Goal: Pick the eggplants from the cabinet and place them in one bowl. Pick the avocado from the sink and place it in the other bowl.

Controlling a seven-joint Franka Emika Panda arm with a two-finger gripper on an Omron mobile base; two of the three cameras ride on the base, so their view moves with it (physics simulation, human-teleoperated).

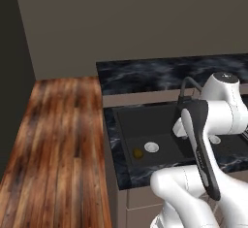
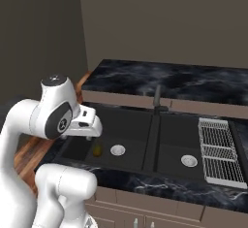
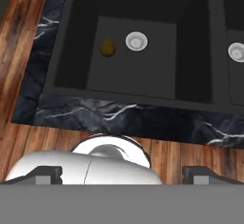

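The avocado, small and yellow-green, lies on the floor of the sink's left basin, just left of the round drain. My gripper hangs open above the sink's front left part and looks down into it. Its two dark fingertips stand wide apart with nothing between them. The avocado lies well below the gripper, untouched. The eggplants, the cabinet and the bowls are out of view.
The black double sink is set in a dark marble counter. A dark faucet stands at its back middle. A wire rack lies right of the right basin. A wooden surface borders the counter's left side.
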